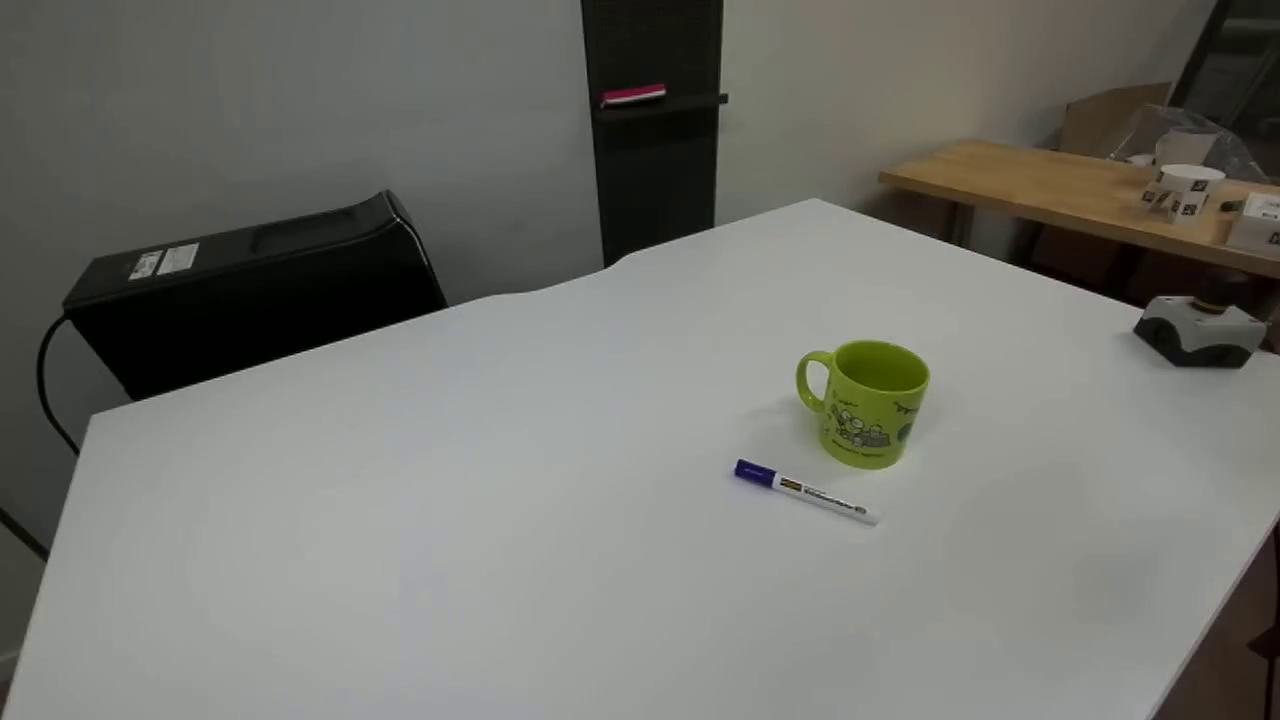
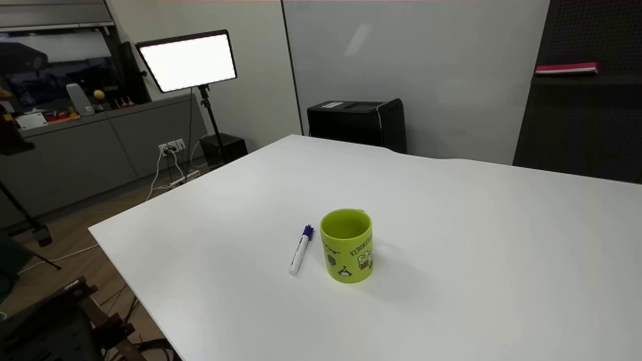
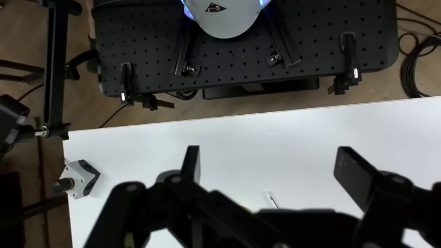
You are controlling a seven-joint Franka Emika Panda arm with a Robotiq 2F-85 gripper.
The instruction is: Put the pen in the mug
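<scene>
A lime-green mug (image 1: 868, 430) stands upright on the white table in both exterior views, its handle pointing to the left in an exterior view. Beside it, lying flat and apart from it, is the white pen (image 1: 815, 496) with a dark blue cap, seen also as the pen (image 2: 300, 254) left of the mug (image 2: 346, 258). In the wrist view my gripper (image 3: 268, 156) is open high over the table, nothing between its fingers. Past its body I see only one end of the pen (image 3: 270, 199) and a sliver of the mug (image 3: 246, 209); the rest is hidden. Neither exterior view shows the gripper.
A grey box with a dark knob (image 1: 1203, 325) sits near the table's edge. A black perforated plate (image 3: 241, 65) carries the robot's base (image 3: 224, 20), with a gap of floor between it and the white table (image 3: 137, 144). A black case (image 1: 260, 290) stands behind the table.
</scene>
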